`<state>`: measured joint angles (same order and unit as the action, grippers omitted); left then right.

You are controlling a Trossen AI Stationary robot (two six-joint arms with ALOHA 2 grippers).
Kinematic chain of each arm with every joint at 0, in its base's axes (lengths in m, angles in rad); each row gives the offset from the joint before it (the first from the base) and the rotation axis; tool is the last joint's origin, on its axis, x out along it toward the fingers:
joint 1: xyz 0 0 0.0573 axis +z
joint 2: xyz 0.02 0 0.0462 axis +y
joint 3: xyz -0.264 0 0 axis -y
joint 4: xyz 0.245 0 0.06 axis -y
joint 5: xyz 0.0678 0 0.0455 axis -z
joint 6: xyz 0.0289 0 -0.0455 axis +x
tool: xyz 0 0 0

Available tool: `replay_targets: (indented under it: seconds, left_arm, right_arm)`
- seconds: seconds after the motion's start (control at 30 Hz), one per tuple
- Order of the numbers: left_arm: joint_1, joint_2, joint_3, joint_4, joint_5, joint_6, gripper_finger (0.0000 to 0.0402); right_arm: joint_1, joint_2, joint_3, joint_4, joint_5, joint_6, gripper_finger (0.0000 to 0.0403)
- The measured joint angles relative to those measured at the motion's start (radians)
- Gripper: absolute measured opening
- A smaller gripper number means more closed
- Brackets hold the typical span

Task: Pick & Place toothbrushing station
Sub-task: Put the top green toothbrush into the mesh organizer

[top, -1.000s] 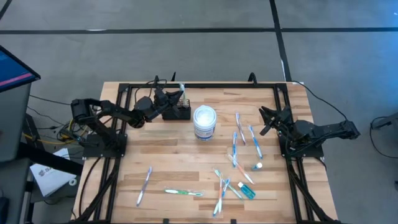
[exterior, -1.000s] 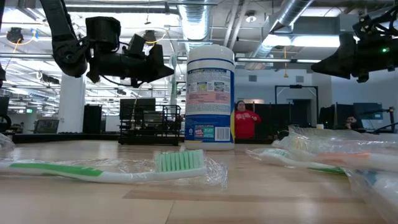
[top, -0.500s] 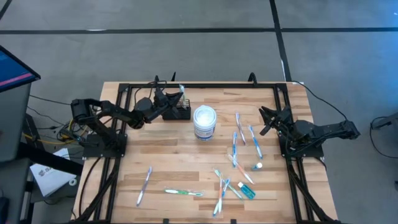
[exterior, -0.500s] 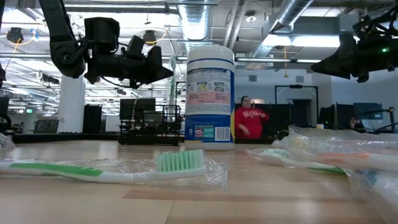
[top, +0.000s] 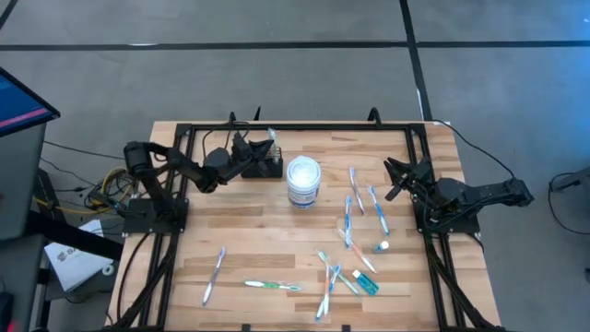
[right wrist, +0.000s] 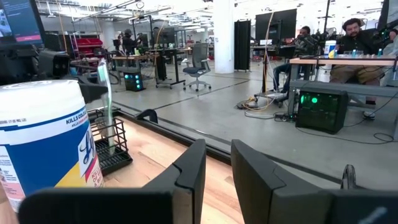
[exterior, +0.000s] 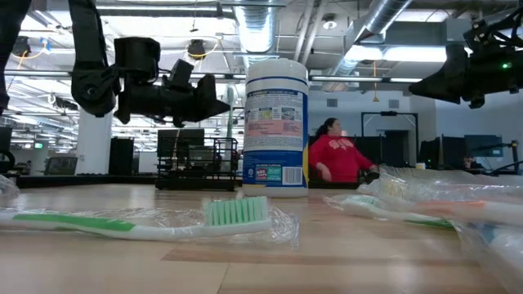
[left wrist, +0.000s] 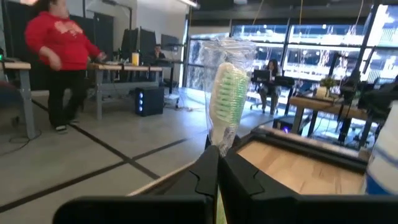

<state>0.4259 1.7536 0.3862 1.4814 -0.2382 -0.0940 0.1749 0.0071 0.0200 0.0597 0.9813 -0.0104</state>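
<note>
Above rack (top: 265, 166), left gripper (top: 241, 153) grips toothbrush (left wrist: 227, 102) (upright, bristles topmost).

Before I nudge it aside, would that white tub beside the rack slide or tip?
The white tub stands tall on a narrow base, so a high push would probably tip it. Pushed low, it may slide on the smooth wooden table. Toppled, its round body would likely roll.

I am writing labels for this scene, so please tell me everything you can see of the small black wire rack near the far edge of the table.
The black wire rack is low, boxy, open-sided metal mesh, standing upright on the wooden table near its far edge, beside the white tub but apart from it. A wrapped green-bristled toothbrush stands upright in it, held by the shut left gripper just above the rack.
</note>
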Motion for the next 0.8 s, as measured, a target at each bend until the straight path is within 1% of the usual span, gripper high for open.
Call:
replay_targets:
  seconds: [0.23, 0.63, 0.8]
  left_arm:
    - [0.0, 0.056, 0.0, 0.011, 0.0, 0.0, 0.0001]
    - [0.0, 0.055, 0.0, 0.019, 0.0, 0.003, 0.0001]
    - [0.001, 0.055, 0.0, 0.019, -0.013, 0.006, 0.001]
  right_arm:
    - [0.0, 0.0, 0.0, 0.0, 0.0, 0.0, 0.0069]
    - [0.0, 0.0, 0.0, 0.0, 0.0, 0.0, 0.0069]
    - [0.0, 0.0, 0.0, 0.0, 0.0, 0.0, 0.0069]
